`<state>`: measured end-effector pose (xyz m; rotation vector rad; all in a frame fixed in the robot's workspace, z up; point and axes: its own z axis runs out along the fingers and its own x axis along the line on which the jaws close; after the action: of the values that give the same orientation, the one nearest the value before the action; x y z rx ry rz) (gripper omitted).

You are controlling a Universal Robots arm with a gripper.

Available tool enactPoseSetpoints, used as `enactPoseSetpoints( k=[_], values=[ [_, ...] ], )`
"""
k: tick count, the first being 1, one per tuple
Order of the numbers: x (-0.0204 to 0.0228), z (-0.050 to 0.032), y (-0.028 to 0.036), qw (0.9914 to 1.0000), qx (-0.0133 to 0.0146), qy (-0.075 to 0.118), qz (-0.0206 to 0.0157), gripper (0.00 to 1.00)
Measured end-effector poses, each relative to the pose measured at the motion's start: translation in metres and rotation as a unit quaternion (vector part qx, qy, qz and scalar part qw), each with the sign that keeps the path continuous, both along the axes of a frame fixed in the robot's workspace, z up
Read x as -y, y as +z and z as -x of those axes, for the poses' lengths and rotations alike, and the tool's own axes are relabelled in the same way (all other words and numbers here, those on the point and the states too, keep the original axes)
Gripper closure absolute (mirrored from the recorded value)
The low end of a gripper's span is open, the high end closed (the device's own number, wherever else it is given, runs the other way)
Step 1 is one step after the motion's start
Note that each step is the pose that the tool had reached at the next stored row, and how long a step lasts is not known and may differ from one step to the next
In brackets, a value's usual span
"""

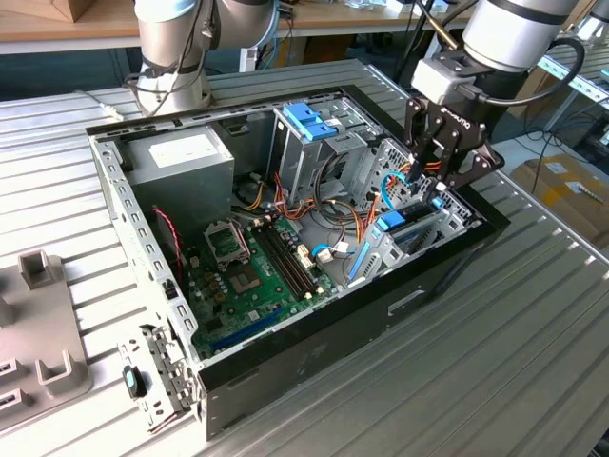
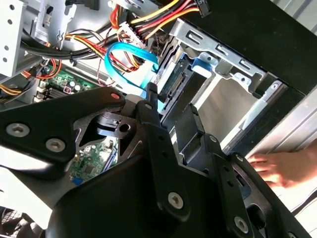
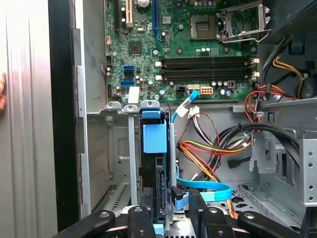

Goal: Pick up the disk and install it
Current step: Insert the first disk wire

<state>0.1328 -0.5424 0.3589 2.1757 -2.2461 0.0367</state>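
Ribbed metal table [image 1: 533, 314] carries open computer case [image 1: 285, 367]; right of frame, pincer [image 1: 425, 195] straddles the disk [image 3: 154, 148] edge-up in the drive bay [image 3: 119, 148], fingers [image 3: 141, 218] not yet closed on it.

Exterior view: set high and off to one side, looking down at an angle over the open case [image 1: 314, 376] on a slatted table [image 1: 495, 362]; far enough to take in the whole case, the arm [image 1: 519, 33] at the exterior view's right.

First wrist view: close in, looking past the gripper [image 3: 168, 210] along the drive bay [image 3: 124, 148] toward the motherboard [image 3: 183, 44].

Second wrist view: closer still, tilted, looking across the gripper [image 2: 166, 126] into the same bay [image 2: 223, 94]; a hand [image 2: 285, 166] beyond the case wall.

Shared by both wrist views: bay, blue cable [image 3: 208, 191] [image 2: 126, 62], bundled wires [image 3: 208, 148] [image 2: 143, 20]. Shared by all three: motherboard, bay corner.
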Motion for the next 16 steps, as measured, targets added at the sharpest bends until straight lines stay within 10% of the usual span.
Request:
enactPoseSetpoints(
  k=[8, 16],
  values=[
    [0.0, 0.0, -0.0002, 1.0, 0.0, 0.0, 0.0, 0.59],
    [0.0, 0.0, -0.0002, 1.0, 0.0, 0.0, 0.0001, 0.84]
  ],
)
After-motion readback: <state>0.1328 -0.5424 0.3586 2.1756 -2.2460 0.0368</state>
